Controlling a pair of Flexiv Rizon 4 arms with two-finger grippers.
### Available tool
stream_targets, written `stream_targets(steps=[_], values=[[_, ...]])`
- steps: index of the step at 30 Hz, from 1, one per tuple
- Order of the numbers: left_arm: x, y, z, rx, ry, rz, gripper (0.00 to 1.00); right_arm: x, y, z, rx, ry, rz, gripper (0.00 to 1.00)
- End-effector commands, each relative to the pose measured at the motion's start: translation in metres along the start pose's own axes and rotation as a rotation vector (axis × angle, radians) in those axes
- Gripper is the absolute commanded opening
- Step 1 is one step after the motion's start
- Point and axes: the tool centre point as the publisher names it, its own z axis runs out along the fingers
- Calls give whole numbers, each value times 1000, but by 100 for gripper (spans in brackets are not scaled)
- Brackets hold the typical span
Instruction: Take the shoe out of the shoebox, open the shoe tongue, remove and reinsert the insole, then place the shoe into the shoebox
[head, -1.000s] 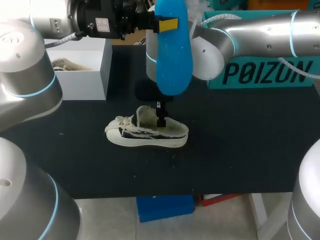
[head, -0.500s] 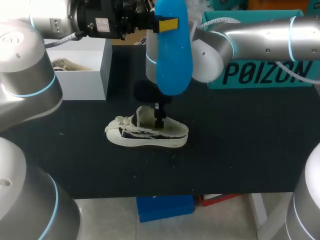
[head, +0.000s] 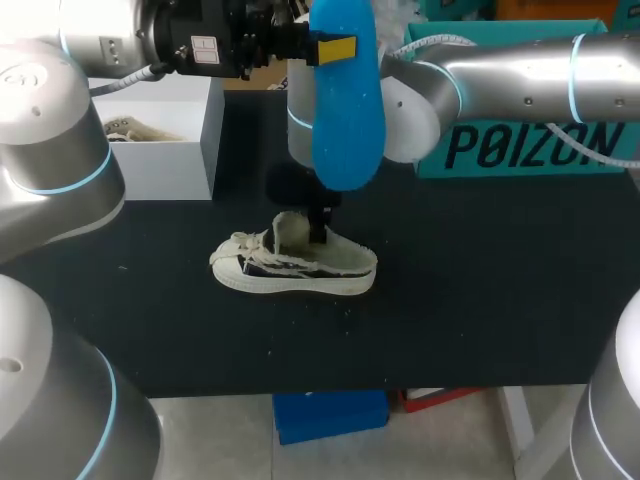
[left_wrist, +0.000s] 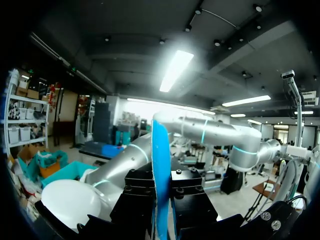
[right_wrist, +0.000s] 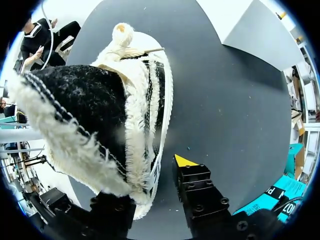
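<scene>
A cream and black shoe (head: 293, 265) lies on its sole on the black table, toe to the left. My left gripper (head: 322, 47) holds a blue insole (head: 346, 100) upright high above the shoe; in the left wrist view the insole (left_wrist: 160, 180) stands edge-on, clamped between the fingers (left_wrist: 192, 200). My right gripper (head: 319, 224) is down at the shoe's opening. In the right wrist view it (right_wrist: 150, 182) straddles the shoe's side wall (right_wrist: 145, 125). One yellow-tipped finger (right_wrist: 186, 162) stands just outside, a little apart from the wall. The other finger is hidden by the fuzzy collar.
A white shoebox (head: 165, 150) with a second shoe (head: 135, 131) inside stands at the back left. A teal box lid (head: 530, 145) stands upright at the back right, behind my right arm. Bare black table (head: 480, 290) lies right of the shoe.
My right arm has shifted slightly left, and its gripper sits a little deeper at the shoe's opening. The shoe, the insole and the left arm have stayed put.
</scene>
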Motion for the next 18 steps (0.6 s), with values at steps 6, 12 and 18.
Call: stream_targets(steps=[6,12,18], values=[[0,0,1,-3,-2,0,0,0,1,1,2,1,0,0],[0,0,1,-3,-2,0,0,0,1,1,2,1,0,0],[0,0,1,-3,-2,0,0,3,-7,-12,-11,-6,21,0]])
